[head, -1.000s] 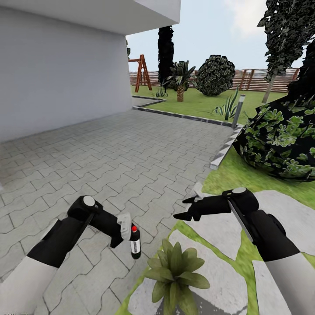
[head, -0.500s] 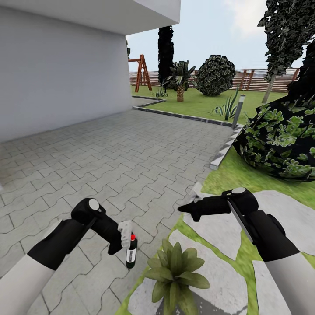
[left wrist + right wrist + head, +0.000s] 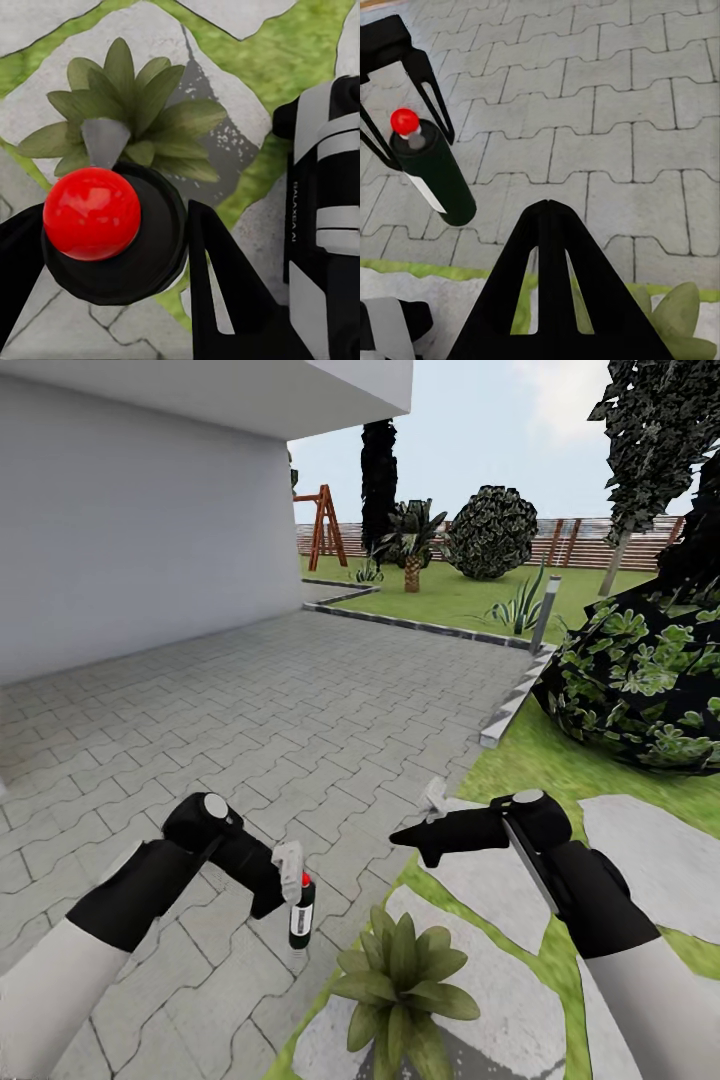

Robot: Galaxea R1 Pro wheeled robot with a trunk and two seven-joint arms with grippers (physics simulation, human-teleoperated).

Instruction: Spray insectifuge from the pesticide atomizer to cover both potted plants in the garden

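Currently I count one pesticide atomizer (image 3: 302, 911), clamped upright near its red-capped top in my left gripper (image 3: 290, 880), hanging over the paving (image 3: 300, 700). One potted plant (image 3: 400, 970) sits at its 4 o'clock on a stepping stone (image 3: 490, 1000). My right gripper (image 3: 412, 841) holds nothing, fingers together. From the left wrist, the red cap (image 3: 91, 213) shows below and a little left of the plant's centre; from the right wrist, the bottle's white label (image 3: 424, 191) is visible.
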